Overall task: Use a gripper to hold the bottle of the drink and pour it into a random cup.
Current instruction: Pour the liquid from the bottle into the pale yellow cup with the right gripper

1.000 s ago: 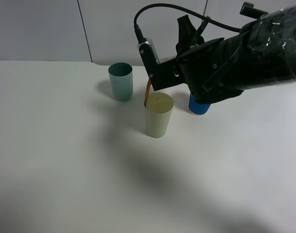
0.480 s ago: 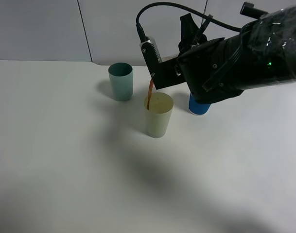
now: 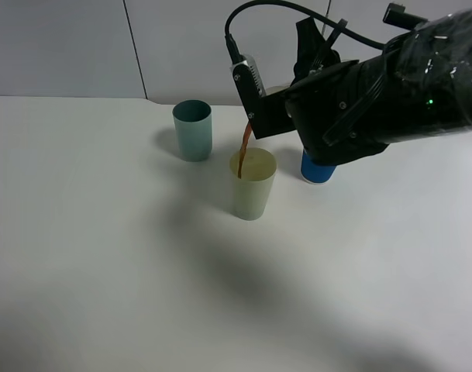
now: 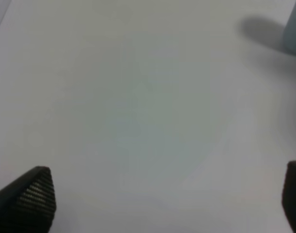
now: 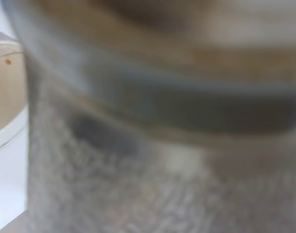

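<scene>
Pouring now: my right fingers point(image 3: 265, 116) clenched on the bottle point(image 5: 162, 145), stream point(image 3: 244, 147) has shifted off the rim into the cup point(image 3: 253, 190).

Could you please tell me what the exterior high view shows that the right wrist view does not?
Only the exterior high view shows the brown stream of drink falling, the teal cup and the blue cup. Only the right wrist view shows the bottle close up, blurred, filling most of the frame. Both show the pale yellow-green cup and its open rim.
</scene>
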`<state>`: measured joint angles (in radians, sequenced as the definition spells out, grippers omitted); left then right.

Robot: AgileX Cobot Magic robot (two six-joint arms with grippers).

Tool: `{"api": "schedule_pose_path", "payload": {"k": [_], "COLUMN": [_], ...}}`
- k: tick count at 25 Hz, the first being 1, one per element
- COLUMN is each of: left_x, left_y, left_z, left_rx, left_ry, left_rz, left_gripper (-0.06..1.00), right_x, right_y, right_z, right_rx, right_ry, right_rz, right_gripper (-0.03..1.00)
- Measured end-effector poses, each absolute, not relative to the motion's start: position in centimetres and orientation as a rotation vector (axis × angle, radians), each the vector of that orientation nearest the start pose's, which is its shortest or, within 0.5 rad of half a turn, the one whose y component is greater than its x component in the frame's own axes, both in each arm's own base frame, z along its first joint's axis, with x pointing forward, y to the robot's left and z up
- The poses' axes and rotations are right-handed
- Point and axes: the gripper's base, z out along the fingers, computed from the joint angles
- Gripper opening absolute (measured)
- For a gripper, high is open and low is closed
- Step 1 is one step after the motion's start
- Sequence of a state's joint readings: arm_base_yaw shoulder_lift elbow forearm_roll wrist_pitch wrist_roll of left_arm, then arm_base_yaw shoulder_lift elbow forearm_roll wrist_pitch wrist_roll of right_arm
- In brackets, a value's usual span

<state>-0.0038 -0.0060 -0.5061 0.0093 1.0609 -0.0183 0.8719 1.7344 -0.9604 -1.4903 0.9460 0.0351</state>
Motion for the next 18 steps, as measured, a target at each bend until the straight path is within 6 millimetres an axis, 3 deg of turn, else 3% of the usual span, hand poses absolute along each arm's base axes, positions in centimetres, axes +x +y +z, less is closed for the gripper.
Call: {"api": "schedule_pose_path", "payload": {"k": [18], "left_x": [-0.65], "left_y": [0.08], "left_z": [27.89], "left_rx": [-0.015], "left_ry": [2.032], "left_rz": [-0.003], "left_gripper": [0.93], "right_x": [26.83], "right_y": [20.35], "right_z": [21.58], "right_rx": [-1.928], "right_ry": [1.353], "right_rz": [-1.416], "right_gripper": [0.38]}}
